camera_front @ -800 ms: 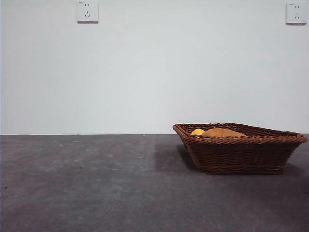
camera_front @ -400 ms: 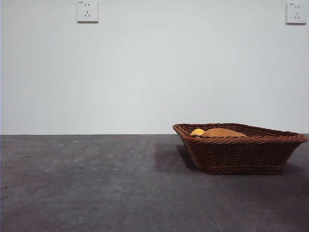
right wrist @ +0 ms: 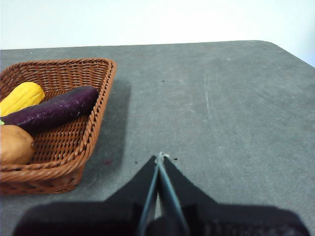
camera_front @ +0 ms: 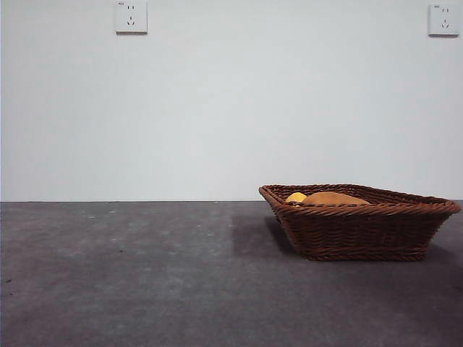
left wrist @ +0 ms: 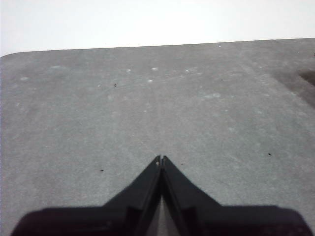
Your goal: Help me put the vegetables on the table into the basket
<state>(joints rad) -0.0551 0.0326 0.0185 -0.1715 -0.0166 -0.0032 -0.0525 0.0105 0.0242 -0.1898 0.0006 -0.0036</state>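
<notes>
The woven basket (camera_front: 362,224) stands on the table (camera_front: 145,275) at the right in the front view and shows in the right wrist view (right wrist: 93,118). Inside it lie the orange-brown potato-like lump (right wrist: 15,144), the yellow ridged oblong (right wrist: 20,97) and the dark purple elongated one (right wrist: 51,109). In the front view only the lump (camera_front: 333,198) and the yellow one (camera_front: 295,196) show above the rim. My right gripper (right wrist: 159,156) is shut and empty, held over bare table beside the basket. My left gripper (left wrist: 161,159) is shut and empty over bare table.
A white wall with two sockets (camera_front: 131,16) (camera_front: 443,19) stands behind the table. The table's far edge (left wrist: 147,46) and a rounded corner (right wrist: 275,44) show in the wrist views.
</notes>
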